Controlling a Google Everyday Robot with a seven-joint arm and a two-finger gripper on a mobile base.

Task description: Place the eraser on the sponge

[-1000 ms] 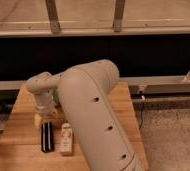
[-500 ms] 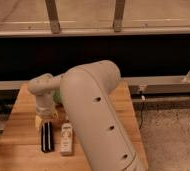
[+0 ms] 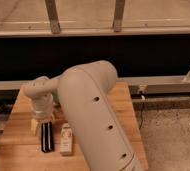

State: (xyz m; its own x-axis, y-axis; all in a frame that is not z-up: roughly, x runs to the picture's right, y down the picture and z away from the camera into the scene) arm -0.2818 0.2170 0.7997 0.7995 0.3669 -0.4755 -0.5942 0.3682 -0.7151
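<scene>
Eraser (image 3: pixel 47 137) is lying flat on the wooden table (image 3: pixel 18 150), its near end pointing toward my camera and its far end sitting right below the gripper (image 3: pixel 41 121). I am seeing the pale stripe running down its length. A white bottle (image 3: pixel 65 139) is lying just to the right of the gripper, beside the eraser and parallel to it, apart from it by a thin gap. The gripper is hanging low over the table, pointing down, and I cannot tell whether it is open or closed, nor whether it is touching the eraser. The arm (image 3: pixel 95 115) is bulking large to the gripper's right, covering much of the table. Beyond the gripper, a metal rail (image 3: pixel 158 82) is running across, with a dark band behind it.
</scene>
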